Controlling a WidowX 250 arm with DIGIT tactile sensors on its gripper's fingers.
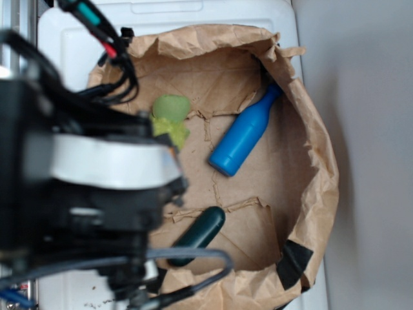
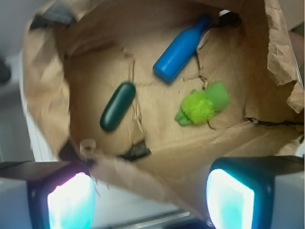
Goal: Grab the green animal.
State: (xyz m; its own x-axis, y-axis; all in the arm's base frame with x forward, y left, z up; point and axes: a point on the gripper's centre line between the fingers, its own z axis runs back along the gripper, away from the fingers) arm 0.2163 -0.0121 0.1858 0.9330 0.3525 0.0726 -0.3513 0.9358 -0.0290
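Crumpled brown paper bag (image 2: 43,95) lining holds a blue plastic bottle (image 2: 178,50), a dark green capsule (image 2: 116,106) and the fuzzy yellow-green plush animal (image 2: 200,107) beside the bottle, probably light and squashy, best pinched across its fuzzy body by the spread, empty claw (image 2: 150,200).

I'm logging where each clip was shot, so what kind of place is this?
Probably a lab or test bench, not a home. A torn brown paper liner sits in a white bin, holding only practice items: a green animal, a blue bottle and a dark green capsule. The gripper hangs open above.
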